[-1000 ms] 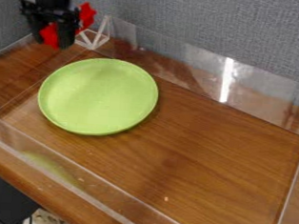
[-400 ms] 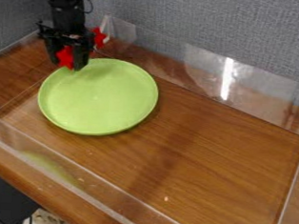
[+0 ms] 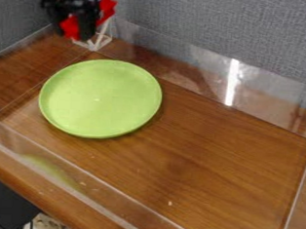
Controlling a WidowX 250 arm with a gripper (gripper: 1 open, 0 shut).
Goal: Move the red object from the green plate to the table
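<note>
The green plate (image 3: 100, 98) lies flat on the left half of the table (image 3: 231, 160), and nothing rests on it. My black gripper (image 3: 78, 20) hangs above the table's back left corner, beyond the plate's far rim and clear of it. The red object (image 3: 76, 27) sits between its fingers, slanting up to the right, with its other end showing beside the gripper. Its middle is hidden by the gripper. The jaws stand closed on the block.
Clear acrylic walls (image 3: 229, 77) edge the table at the back, right and front. A small white wire frame (image 3: 106, 33) stands in the back left corner just under the gripper. A grey fabric wall rises behind.
The gripper dipped toward the plate's far rim, then rose back up to the corner with the red object still in it. The plate has not moved.
</note>
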